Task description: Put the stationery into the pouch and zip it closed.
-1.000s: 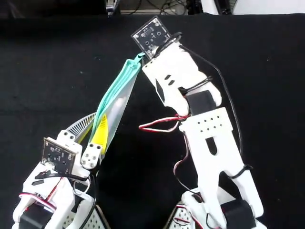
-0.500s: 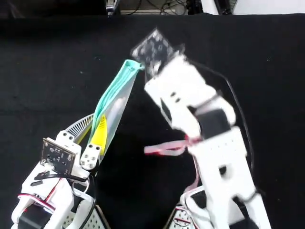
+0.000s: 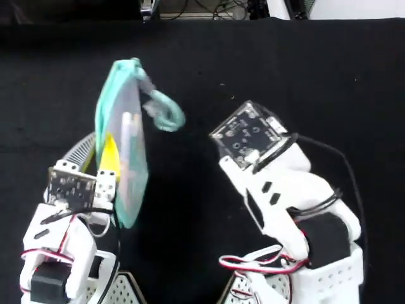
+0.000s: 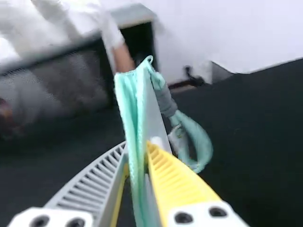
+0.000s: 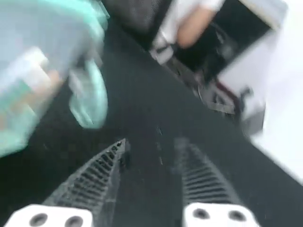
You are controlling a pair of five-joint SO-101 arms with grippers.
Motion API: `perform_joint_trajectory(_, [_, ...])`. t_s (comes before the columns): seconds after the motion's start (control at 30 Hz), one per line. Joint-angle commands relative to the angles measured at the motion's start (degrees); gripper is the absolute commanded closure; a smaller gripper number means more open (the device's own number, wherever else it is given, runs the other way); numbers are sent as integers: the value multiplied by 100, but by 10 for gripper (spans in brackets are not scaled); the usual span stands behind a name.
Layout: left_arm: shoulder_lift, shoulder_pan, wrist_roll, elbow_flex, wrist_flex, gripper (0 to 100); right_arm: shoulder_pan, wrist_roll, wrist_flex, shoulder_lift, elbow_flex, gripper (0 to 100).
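Observation:
A clear pouch [image 3: 123,152] with teal trim and a teal wrist loop [image 3: 163,113] stands raised off the black table, with stationery showing through its side. My left gripper [image 3: 101,171] is shut on the pouch's teal edge; in the left wrist view the pouch [image 4: 137,137] rises between the grey finger and the yellow finger [image 4: 177,182]. My right gripper [image 5: 151,170] is open and holds nothing. It hangs over the table to the right of the pouch [image 5: 33,80], apart from it, and the right arm [image 3: 278,190] is drawn back towards its base.
The black table [image 3: 304,76] stretches wide behind and to the right of the pouch. Cables and equipment lie past its far edge.
My right gripper has let go of the pouch's far end and pulled back towards its base. The pouch has swung left and now stands more upright in my left gripper.

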Motion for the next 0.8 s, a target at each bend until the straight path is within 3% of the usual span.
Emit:
perform_joint_trajectory(0.0, [264,-488,-607,-233,-510,970,457,35,-105,-664,1042,965])
perform_joint_trajectory(0.17, [1890,-637,-897,-971,-985,970,1169,35,-545,-1824,2738,985])
perform_joint_trajectory(0.4, [5081,444,-703,-2281,-1037,970,2022,35,-475,-3371,4488,985])
perform_joint_trajectory(0.63, [7244,1314,-334,-3187,-1020,966,2347,-211,-299,-4541,5719,985])
perform_joint_trajectory(0.77, [7736,1437,44,-3407,-949,852,2330,-246,-325,-4426,5842,985])
